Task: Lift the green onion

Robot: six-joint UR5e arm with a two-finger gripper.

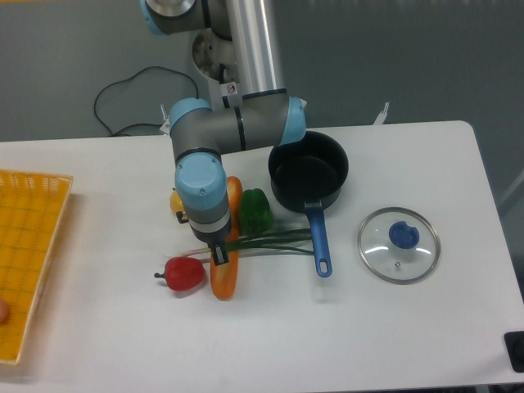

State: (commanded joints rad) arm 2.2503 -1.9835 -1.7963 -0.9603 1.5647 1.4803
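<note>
The green onion (278,241) lies across the table in front of the pot. Its dark green stalks splay to the right by the pot's blue handle, and its pale stem end (182,253) points left. My gripper (219,254) points straight down over the stem half, where the onion crosses a long orange loaf-shaped thing (224,277). The dark fingertips (219,257) are at the level of the onion. The wrist hides the gap between them, so I cannot tell if they grip the stalks.
A green bell pepper (255,210) sits just right of the wrist, a red pepper (185,273) at front left and a yellow item (176,201) behind the wrist. A black pot (309,170) with a blue handle (318,241) stands to the right, with a glass lid (399,245) to its right. A yellow basket (29,246) is at the left edge.
</note>
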